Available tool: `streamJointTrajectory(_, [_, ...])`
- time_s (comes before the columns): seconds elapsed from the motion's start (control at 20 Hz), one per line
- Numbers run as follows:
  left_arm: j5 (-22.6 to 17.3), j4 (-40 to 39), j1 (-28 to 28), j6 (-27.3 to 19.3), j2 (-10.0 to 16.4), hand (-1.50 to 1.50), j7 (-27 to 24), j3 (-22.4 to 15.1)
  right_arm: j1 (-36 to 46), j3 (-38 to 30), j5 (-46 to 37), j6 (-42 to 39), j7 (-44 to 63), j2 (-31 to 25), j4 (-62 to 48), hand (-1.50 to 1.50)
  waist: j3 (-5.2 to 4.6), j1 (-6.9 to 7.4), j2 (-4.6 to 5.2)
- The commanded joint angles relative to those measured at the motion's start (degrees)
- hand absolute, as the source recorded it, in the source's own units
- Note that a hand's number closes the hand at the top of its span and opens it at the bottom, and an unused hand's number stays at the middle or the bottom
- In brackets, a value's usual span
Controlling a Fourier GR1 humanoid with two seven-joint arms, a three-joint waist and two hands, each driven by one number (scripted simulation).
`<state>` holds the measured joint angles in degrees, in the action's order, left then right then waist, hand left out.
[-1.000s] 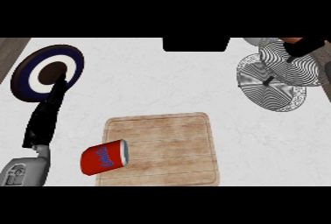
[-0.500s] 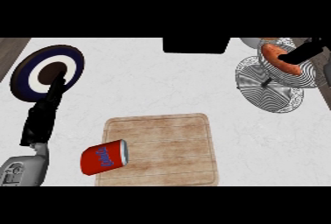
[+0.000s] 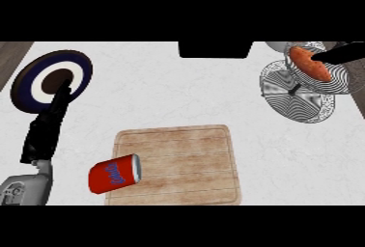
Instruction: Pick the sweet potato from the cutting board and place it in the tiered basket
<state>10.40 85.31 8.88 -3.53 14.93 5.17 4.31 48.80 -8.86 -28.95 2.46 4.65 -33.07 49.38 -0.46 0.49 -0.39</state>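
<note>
Right robot hand (image 3: 341, 53): at oblong orange sweet potato (image 3: 308, 63); grasp unreadable.
Risk: off-centre release, rolling off round wire tiered basket (image 3: 314, 103).

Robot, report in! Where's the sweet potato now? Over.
Left hand open, over plate. Right hand at sweet potato, over tiered basket. Can on cutting board, not blocking.

Grey forearm (image 3: 25, 189) ends in a slim black left robot hand (image 3: 49, 126).
</note>
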Motion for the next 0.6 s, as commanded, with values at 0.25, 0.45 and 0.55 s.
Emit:
streamJointTrajectory(0.25, [0.2,-4.3,3.1,-0.3,-0.4,0.0,-0.8,1.5,-2.7,-9.2,6.9,-4.6,4.6,-7.6,4.0,-1.5,0.43,-1.3,0.29])
streamJointTrajectory(0.45, [0.8,-4.3,0.9,-0.4,-0.5,0.0,-2.3,1.4,-6.0,-13.8,11.9,-10.1,9.4,-11.0,5.9,-1.5,0.42,-1.59,0.15])
streamJointTrajectory(0.55, [0.2,-1.5,-2.2,0.3,-0.5,0.0,-3.5,1.2,-9.8,-17.1,14.3,-14.0,5.3,-15.4,3.0,-1.5,0.48,-1.13,0.22])
